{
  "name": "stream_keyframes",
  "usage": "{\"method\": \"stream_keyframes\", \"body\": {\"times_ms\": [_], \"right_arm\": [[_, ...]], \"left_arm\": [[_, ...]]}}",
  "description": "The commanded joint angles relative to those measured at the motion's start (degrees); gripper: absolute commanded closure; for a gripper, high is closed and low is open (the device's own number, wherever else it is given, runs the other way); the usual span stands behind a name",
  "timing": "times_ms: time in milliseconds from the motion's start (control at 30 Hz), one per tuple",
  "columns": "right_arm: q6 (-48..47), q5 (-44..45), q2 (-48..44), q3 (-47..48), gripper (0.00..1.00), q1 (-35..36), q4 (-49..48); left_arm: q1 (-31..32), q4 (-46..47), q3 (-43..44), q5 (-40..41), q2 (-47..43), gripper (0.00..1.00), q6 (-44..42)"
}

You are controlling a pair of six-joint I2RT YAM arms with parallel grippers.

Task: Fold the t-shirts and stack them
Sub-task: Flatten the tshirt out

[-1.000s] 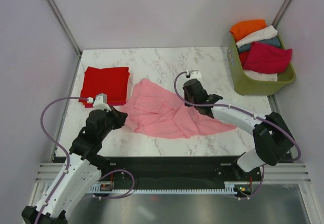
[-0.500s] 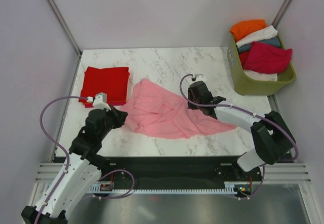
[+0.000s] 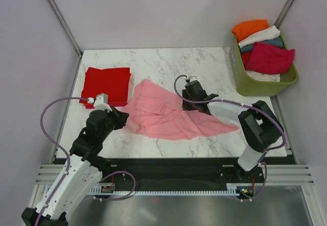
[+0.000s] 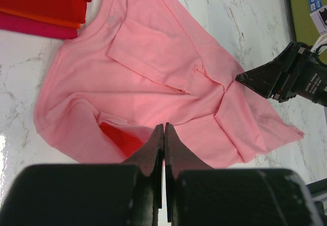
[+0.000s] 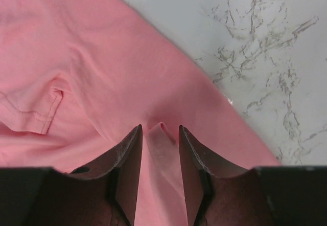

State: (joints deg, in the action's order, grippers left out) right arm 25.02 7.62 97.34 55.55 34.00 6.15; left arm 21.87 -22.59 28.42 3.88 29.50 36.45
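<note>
The pale pink t-shirt [image 3: 166, 114] lies crumpled on the marble table [image 3: 168, 62]. It fills the left wrist view [image 4: 153, 83] and the right wrist view [image 5: 76, 57]. My left gripper [image 3: 122, 117] is at its left edge. Its jaws [image 4: 163, 126] are shut, with a raised fold of pink cloth at their tips. My right gripper [image 3: 186, 105] is on the shirt's upper right edge. Its jaws [image 5: 159, 129] stand apart with a ridge of pink cloth between them. A folded bright red t-shirt [image 3: 106, 84] lies at the back left, on top of other folded cloth [image 4: 30, 24].
An olive-green basket [image 3: 255, 89] stands at the back right. It holds orange [image 3: 250, 29], white [image 3: 261, 35] and crimson [image 3: 271, 57] shirts. Grey walls close in the back and sides. The right gripper also shows in the left wrist view [image 4: 286, 77].
My right gripper has moved down onto the pink shirt's upper right edge. The left arm has not moved.
</note>
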Motion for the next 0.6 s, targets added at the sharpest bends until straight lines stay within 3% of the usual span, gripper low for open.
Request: {"method": "stream_keyframes", "body": {"times_ms": [0,33,167,233,433,567], "right_arm": [[-0.5,-1.0,2.4,3.1,0.57,0.0,-1.6],[-0.4,-1.2,2.7,3.2,0.58,0.1,-1.6],[-0.4,-1.4,1.9,3.1,0.90,0.0,-1.8],[-0.4,-0.3,0.6,2.5,1.00,0.0,-1.8],[0.1,3.6,-8.6,1.7,1.00,-1.7,0.6],[1.3,3.4,-15.6,3.6,1.00,-8.6,3.6]], "left_arm": [[-0.2,2.1,1.2,-0.1,-0.1,0.98,0.8],[-0.2,2.2,1.2,-0.1,-0.1,0.98,0.8],[-0.2,2.4,1.1,0.3,-0.1,0.98,0.8],[-0.2,2.9,1.1,0.4,0.4,0.98,0.6],[-0.2,5.4,3.9,0.2,4.4,0.98,0.1],[-0.2,5.5,11.3,3.8,10.1,0.98,-1.5]]}}
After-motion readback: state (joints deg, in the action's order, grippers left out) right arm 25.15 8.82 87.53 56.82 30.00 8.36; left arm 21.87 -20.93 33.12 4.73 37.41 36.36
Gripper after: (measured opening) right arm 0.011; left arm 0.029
